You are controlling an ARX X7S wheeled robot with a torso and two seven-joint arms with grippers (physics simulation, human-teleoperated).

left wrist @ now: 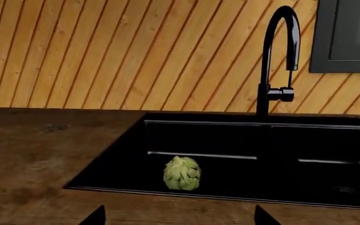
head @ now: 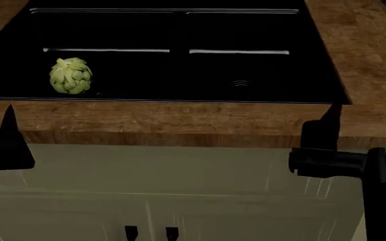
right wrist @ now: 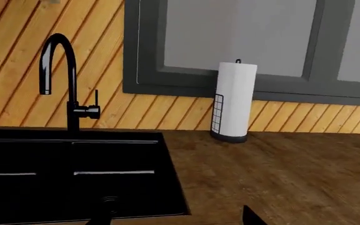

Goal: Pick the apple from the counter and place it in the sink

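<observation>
Both arms are held low in front of the robot. The left gripper (head: 8, 145) and the right gripper (head: 323, 145) hold nothing, with dark fingers (head: 331, 118) pointing forward.

A green leafy artichoke (head: 71, 76) lies ahead of the left gripper and low, upright on its base. Ahead of the right gripper and off to its outer side, a white paper towel roll (right wrist: 234, 101) stands upright in a black wire holder before a grey-framed window (right wrist: 249, 42). Cream cabinets (head: 179, 191) sit below both grippers.
</observation>
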